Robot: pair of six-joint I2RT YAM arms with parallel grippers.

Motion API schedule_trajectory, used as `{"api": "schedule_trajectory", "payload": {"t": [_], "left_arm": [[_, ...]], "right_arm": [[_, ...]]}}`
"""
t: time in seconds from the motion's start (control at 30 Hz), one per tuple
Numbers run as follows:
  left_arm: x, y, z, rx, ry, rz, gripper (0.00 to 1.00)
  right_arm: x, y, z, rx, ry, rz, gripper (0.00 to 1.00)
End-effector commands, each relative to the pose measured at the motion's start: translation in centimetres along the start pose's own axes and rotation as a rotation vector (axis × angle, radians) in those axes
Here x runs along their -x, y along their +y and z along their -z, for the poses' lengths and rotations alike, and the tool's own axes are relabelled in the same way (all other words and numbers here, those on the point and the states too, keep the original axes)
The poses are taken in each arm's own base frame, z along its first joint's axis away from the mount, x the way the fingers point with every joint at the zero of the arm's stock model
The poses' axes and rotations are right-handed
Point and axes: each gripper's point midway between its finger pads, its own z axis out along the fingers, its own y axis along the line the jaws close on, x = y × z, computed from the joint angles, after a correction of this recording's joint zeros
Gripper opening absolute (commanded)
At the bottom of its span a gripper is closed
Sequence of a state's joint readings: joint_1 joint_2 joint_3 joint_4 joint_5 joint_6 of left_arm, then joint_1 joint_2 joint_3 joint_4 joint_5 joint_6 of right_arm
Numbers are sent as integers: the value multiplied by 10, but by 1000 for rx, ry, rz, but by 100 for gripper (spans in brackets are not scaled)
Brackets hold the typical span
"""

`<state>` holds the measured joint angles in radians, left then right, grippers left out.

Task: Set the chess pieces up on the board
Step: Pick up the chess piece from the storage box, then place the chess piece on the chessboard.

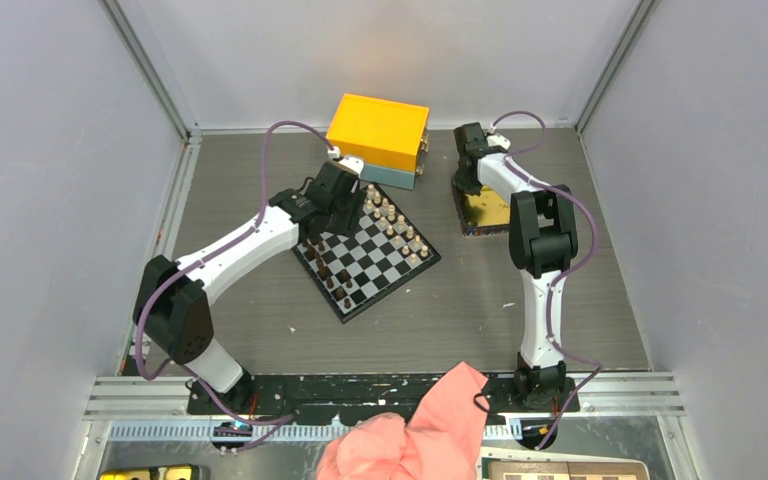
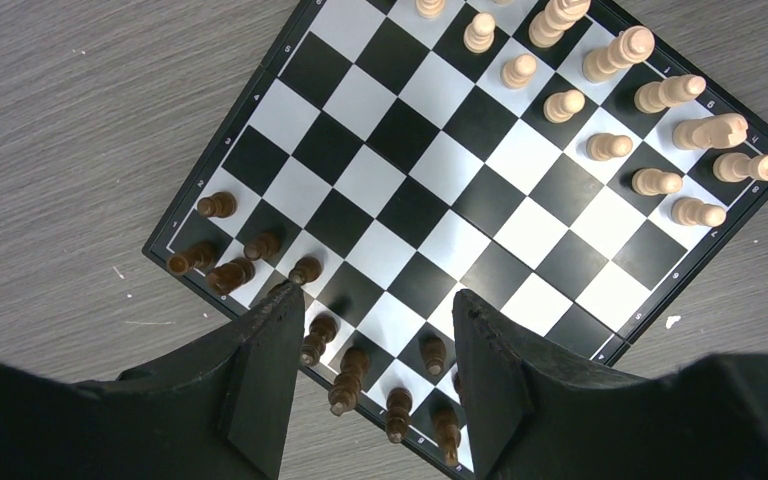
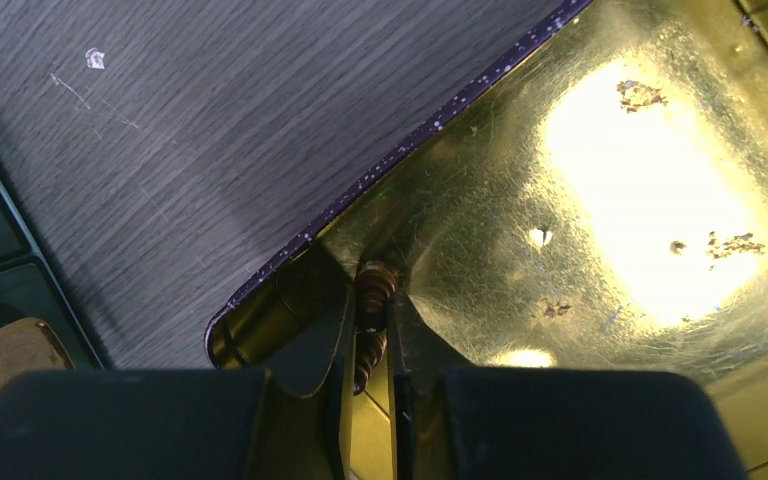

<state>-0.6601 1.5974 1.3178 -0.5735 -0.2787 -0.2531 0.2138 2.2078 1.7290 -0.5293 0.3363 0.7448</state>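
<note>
Right wrist view is showing the right gripper (image 3: 370, 335) clamping a dark chess piece (image 3: 374, 283) in a corner of the gold tin (image 3: 480, 250) — right of the board (image 1: 380, 262). Tiny, light, smooth wood is likely slipping easily — gripping its thicker body is looking safest. The left gripper (image 2: 375, 330) is hovering over the board, jaws parted, empty.

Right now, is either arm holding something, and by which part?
The right gripper pinches a dark chess piece mid-body, in the gold tin; the left gripper holds nothing.

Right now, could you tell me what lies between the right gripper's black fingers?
A dark brown wooden chess piece, over the shiny gold tin, per right wrist view.
</note>
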Motion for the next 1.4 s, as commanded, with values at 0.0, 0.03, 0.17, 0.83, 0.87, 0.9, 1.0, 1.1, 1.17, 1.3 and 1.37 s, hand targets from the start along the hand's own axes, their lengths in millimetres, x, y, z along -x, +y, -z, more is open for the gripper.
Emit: {"api": "schedule_trajectory", "payload": {"t": [0.0, 0.03, 0.17, 0.83, 0.87, 0.9, 1.0, 1.1, 1.17, 1.3, 1.37], "left_arm": [[26, -3, 6, -11, -77, 8, 57], [26, -3, 7, -12, -78, 6, 57], [27, -2, 10, -10, -86, 9, 57], [29, 34, 101, 16, -270, 166, 58], [27, 37, 106, 17, -276, 173, 58], [24, 38, 110, 17, -282, 182, 59], [18, 45, 123, 22, -298, 198, 65], [12, 51, 135, 27, -314, 208, 73], [9, 55, 142, 32, -323, 217, 78], [3, 62, 152, 40, -336, 233, 87], [1, 66, 158, 52, -346, 240, 90]], "right_arm": [[19, 12, 7, 40, -41, -12, 1], [19, 12, 8, 40, -42, -9, 1], [25, 12, 17, 49, -55, 2, 1], [38, 28, 141, 127, -200, 215, 1], [32, 33, 149, 143, -199, 239, 1], [25, 39, 158, 163, -200, 264, 1], [-3, 59, 182, 231, -187, 341, 1], [-38, 78, 204, 297, -168, 428, 1], [-61, 90, 217, 332, -157, 484, 1], [-101, 111, 233, 393, -130, 568, 1], [-116, 121, 238, 414, -117, 604, 1]]}}
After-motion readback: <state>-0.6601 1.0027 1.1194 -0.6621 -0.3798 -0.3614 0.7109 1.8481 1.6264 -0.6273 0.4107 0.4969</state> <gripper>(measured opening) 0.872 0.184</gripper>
